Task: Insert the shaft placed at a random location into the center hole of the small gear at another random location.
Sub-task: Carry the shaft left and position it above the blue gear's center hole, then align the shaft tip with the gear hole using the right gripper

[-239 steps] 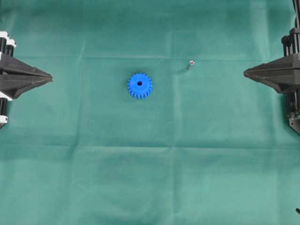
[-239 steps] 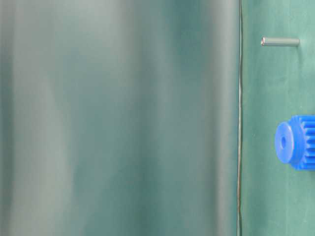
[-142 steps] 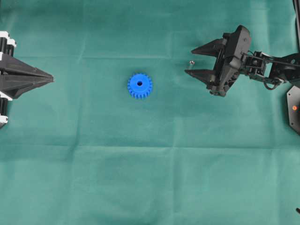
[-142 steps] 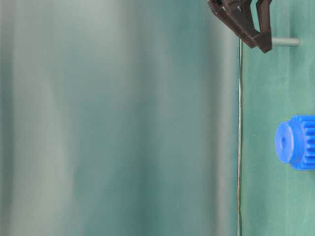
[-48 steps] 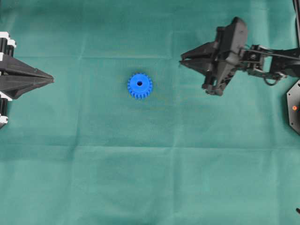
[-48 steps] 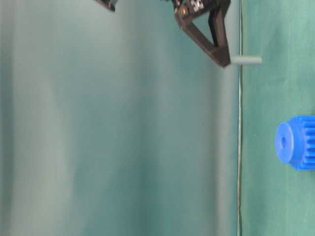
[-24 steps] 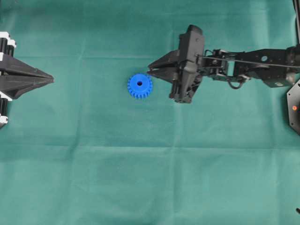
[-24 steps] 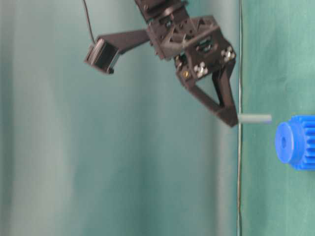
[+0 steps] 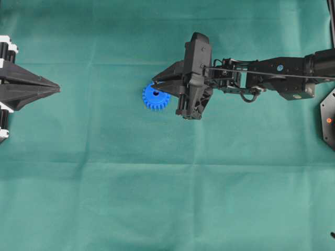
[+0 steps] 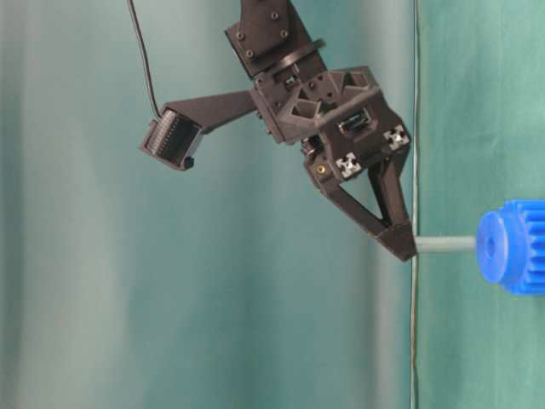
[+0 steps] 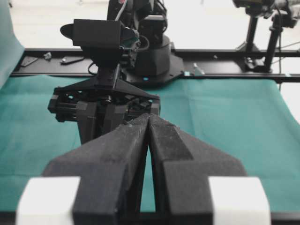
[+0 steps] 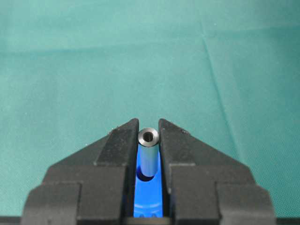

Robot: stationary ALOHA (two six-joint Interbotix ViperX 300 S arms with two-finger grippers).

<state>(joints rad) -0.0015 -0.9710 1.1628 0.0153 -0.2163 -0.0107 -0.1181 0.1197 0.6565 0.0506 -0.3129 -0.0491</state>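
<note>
The small gear (image 9: 151, 99), bright blue, lies flat on the green cloth, its right side under my right gripper (image 9: 159, 87). That gripper (image 10: 400, 243) is shut on the shaft (image 10: 444, 244), a thin silver pin pointing straight at the gear's hub (image 10: 498, 247). The pin's far end meets the hub face at the center hole. From the right wrist, the shaft (image 12: 148, 154) stands between the fingertips with the dark center hole (image 12: 146, 177) at its lower end. My left gripper (image 9: 55, 89) rests shut and empty at the left edge, far from the gear.
Green cloth (image 9: 167, 198) covers the whole table. A black mount with a red dot (image 9: 328, 120) sits at the right edge. The right arm (image 9: 272, 70) stretches across the upper right. A black rail (image 11: 225, 54) runs behind the table.
My right gripper closed on the shaft, lifted it and carried it left. In the last half second it moved over the gear, bringing the pin's end to the hub.
</note>
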